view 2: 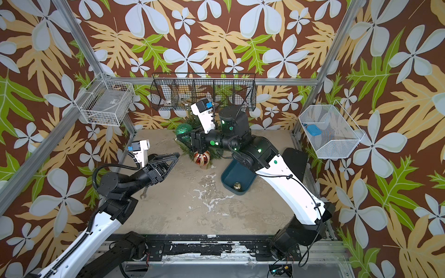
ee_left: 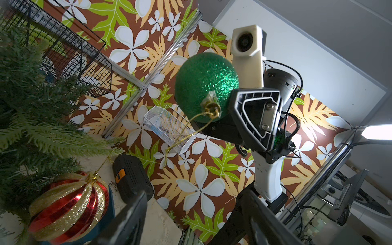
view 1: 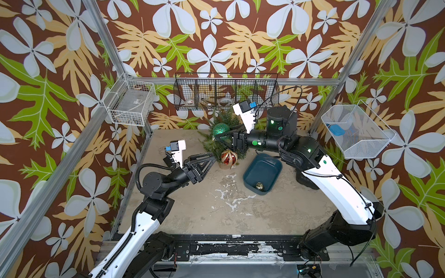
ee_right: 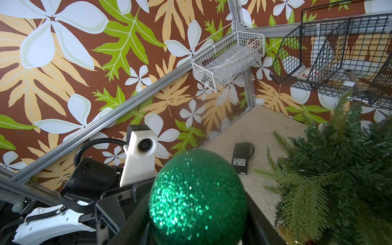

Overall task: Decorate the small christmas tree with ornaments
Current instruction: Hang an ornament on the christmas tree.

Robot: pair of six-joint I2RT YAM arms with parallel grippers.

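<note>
The tan, scuffed table (view 1: 216,216) fills the middle of both top views. The small christmas tree (view 1: 209,146) stands at its upper centre, just below the black wire basket (view 1: 226,93) on the back wall. Right of the tree and slightly lower sits the dark blue tray (view 1: 250,168).

My right gripper (view 1: 220,136) reaches in from the right across the tree and is clamped on the green ornament (view 1: 220,129), which sits against the tree's upper left branches. Its gold loop dangles free in the left wrist view.

My left gripper (view 1: 212,160) hangs left of centre with its jaws spread and nothing between them, just left of the red ornament (view 1: 229,157). That ornament hangs at the tree's lower edge.

The gold ornament (view 1: 259,185) lies in the tray's lower corner.
</note>
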